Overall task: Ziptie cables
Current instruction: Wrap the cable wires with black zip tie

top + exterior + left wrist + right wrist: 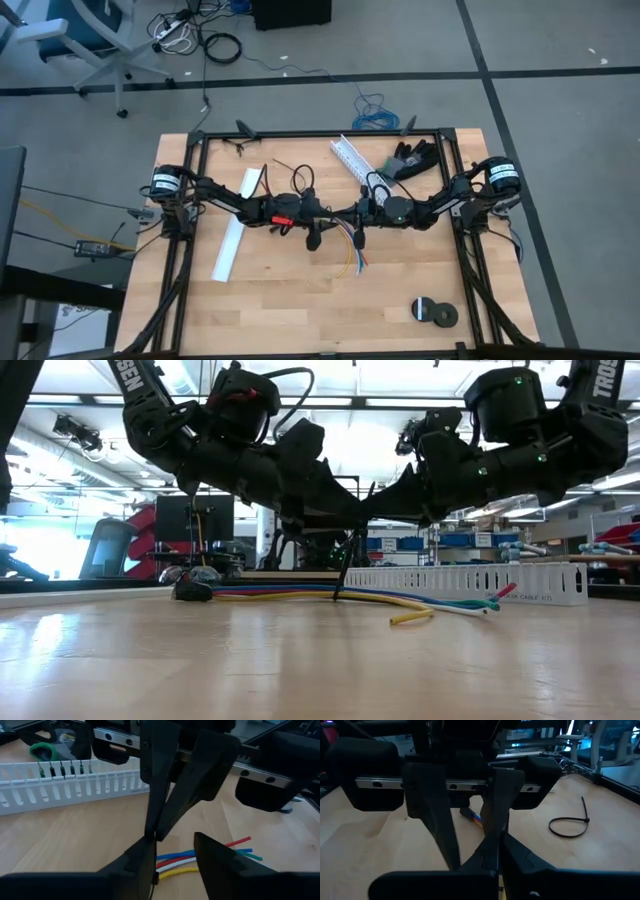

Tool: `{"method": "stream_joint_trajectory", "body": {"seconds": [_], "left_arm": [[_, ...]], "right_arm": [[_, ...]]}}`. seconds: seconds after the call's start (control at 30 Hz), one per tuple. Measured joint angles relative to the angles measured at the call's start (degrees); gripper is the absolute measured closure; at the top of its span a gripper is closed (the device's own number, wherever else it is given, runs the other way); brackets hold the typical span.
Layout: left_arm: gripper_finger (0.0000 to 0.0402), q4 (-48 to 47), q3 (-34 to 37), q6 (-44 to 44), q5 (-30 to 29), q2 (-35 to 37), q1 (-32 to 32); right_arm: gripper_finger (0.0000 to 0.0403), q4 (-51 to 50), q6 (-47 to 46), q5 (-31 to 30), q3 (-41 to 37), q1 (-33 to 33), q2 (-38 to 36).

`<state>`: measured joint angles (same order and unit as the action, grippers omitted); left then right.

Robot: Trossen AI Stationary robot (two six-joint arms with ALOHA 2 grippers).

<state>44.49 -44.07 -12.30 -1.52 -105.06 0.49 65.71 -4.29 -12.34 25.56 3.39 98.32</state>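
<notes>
I count one white slotted channel, one plain white strip and one looped ziptie [568,825] on the wooden table [400,290]. The cables [300,595] lie mid-table, between the channel and the strip. Above them, my left gripper [172,852] is spread; my right gripper [497,842] is pressed together on a thin black ziptie [345,565]. Workshop shelving stands behind

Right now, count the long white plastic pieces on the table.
2. A plain white strip lies on the left of the table; a slotted channel lies near the far edge. Others may be hidden.
</notes>
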Motion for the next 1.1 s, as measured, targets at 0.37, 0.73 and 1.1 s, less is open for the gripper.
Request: {"method": "stream_joint_trajectory", "body": {"seconds": [0.37,0.73,1.1], "left_arm": [[0.0246,-0.5,1.2,0.0,-0.3,0.2,0.8],[0.0338,-2.8,1.2,1.5,-1.7,0.2,1.4],[0.0392,-3.3,1.0,1.6,-1.8,0.3,1.4]], "right_arm": [[0.0403,0.9,-0.6,2.0,-0.1,-0.9,0.0],[0.0403,2.5,-0.5,3.2,-0.1,-1.1,0.0],[0.0403,1.9,1.0,3.7,-0.2,-2.4,-2.1]]}}
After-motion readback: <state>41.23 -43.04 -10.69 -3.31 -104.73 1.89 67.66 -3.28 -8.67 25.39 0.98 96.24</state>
